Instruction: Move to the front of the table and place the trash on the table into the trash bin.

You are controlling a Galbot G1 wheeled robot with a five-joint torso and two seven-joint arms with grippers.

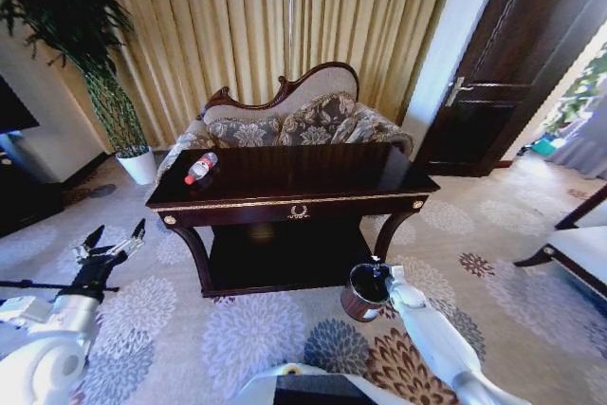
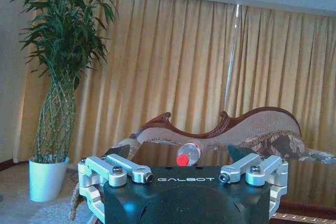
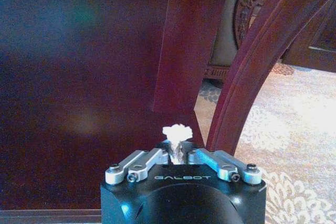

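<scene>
The dark glossy table (image 1: 313,198) with gold trim stands straight ahead. Near its left end lies a clear bottle (image 1: 201,168) with a red label; in the left wrist view the bottle (image 2: 189,153) lies farther off, its red cap toward the camera. My left gripper (image 1: 112,239) is held open and level, a little above table-top height and to the front left of the table, its fingers (image 2: 118,153) spread wide. The reddish-brown trash bin (image 1: 358,304) sits on the carpet by the table's front right leg. My right gripper (image 1: 379,277) is at the bin's rim, shut on a white paper bit (image 3: 177,131).
A carved floral sofa (image 1: 285,125) stands behind the table before gold curtains. A tall plant in a white pot (image 1: 139,166) is at the back left, and a dark door (image 1: 503,64) at the right. The table's curved leg (image 3: 247,72) and lower shelf (image 1: 280,258) are close to my right gripper.
</scene>
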